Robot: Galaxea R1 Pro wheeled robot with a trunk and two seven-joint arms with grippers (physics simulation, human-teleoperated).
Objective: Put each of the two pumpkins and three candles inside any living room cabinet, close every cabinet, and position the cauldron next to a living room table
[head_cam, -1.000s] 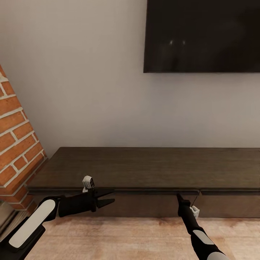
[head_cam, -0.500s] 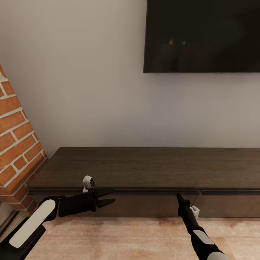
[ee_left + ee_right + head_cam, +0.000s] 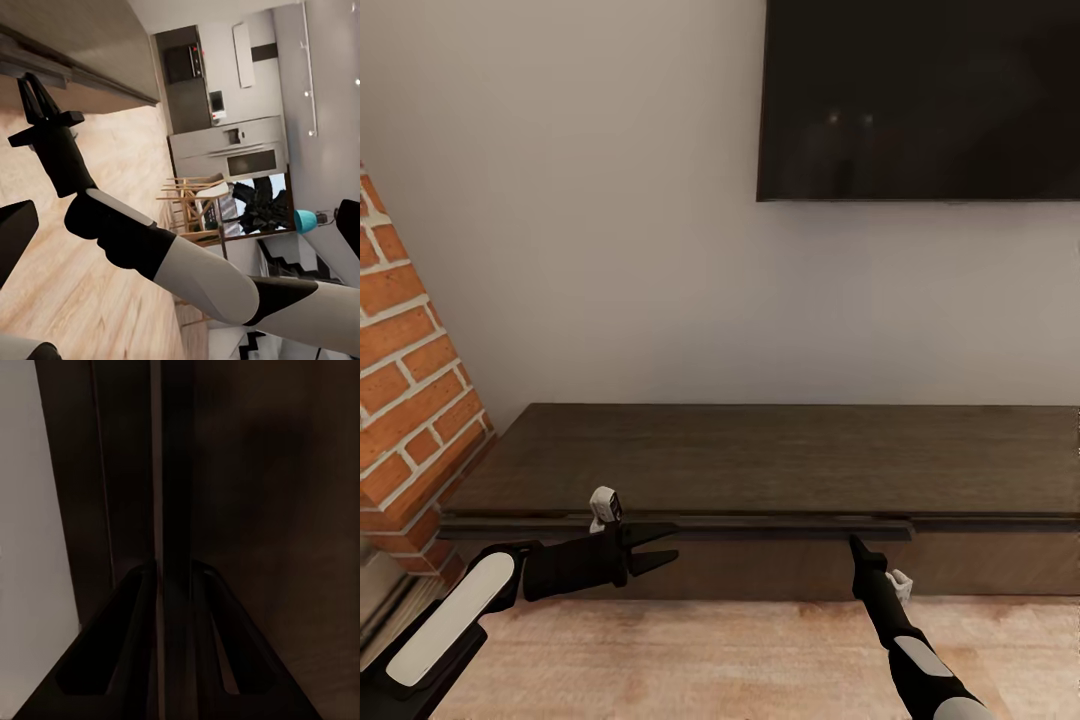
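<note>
dark-brown cabinet [image 3: 780, 470] | right tool [image 3: 854, 545] gripping left front's edge | left tool [image 3: 660, 545] open

1 cabinet [image 3: 780, 470], 1 television [image 3: 920, 100], 2 tools [image 3: 650, 548].

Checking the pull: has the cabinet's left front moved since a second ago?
Yes, slightly: the left front has come out toward the robot, its lip now proud of the right front.

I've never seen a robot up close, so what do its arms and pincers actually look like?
Both arms are matte black with glossy white oval panels on the forearms. The left gripper has two pointed, flat black fingers like a beak. The right gripper has the same slim black fingers. A small white block sits on each wrist. No loose cables show.
</note>
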